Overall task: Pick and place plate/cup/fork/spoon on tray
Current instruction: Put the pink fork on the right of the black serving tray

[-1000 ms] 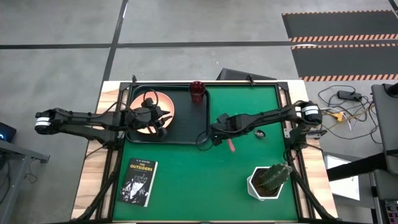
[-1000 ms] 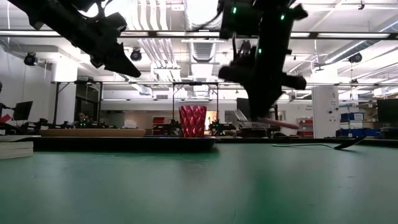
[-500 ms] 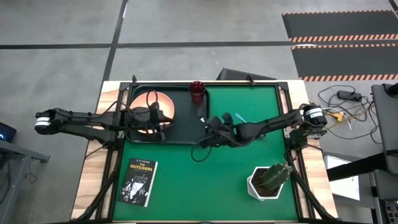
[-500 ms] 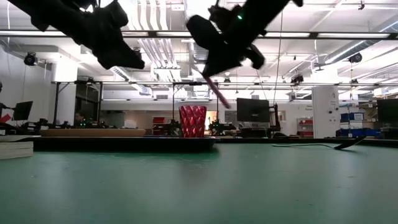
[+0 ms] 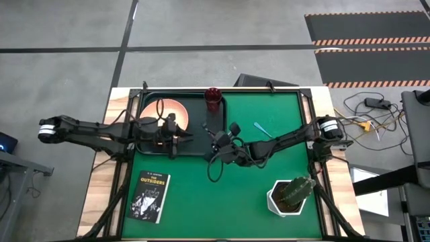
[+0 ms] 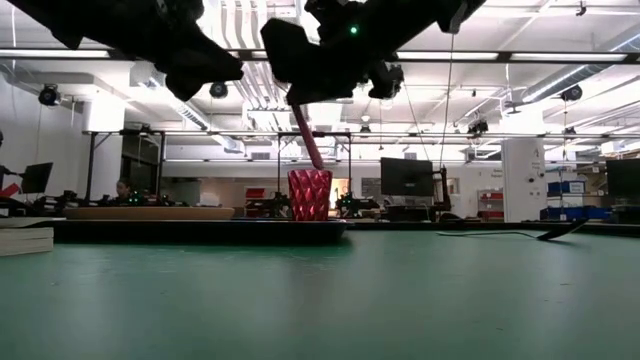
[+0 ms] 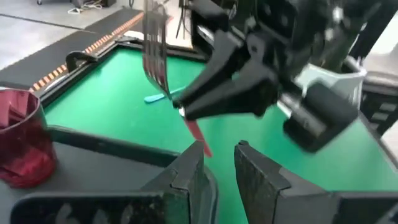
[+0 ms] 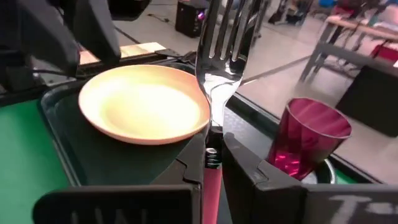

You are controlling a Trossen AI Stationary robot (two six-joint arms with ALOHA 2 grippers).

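Step in hand: fork (image 8: pixel 217 68) being carried to tray (image 5: pixel 198 144). Fork pinched by handle between right gripper (image 5: pixel 216 140) fingers, held in air over tray's right edge, tines up (clear in right wrist view). Plate (image 5: pixel 165 115) and cup (image 5: pixel 213 98) already on tray. Spoon (image 5: pixel 262 129) lies on mat, well right of tray, untouched. Left gripper (image 7: pixel 216 168) held over tray beside plate, fingers slightly spread, nothing held. Next, by judgement: fork to be handed over to left gripper.
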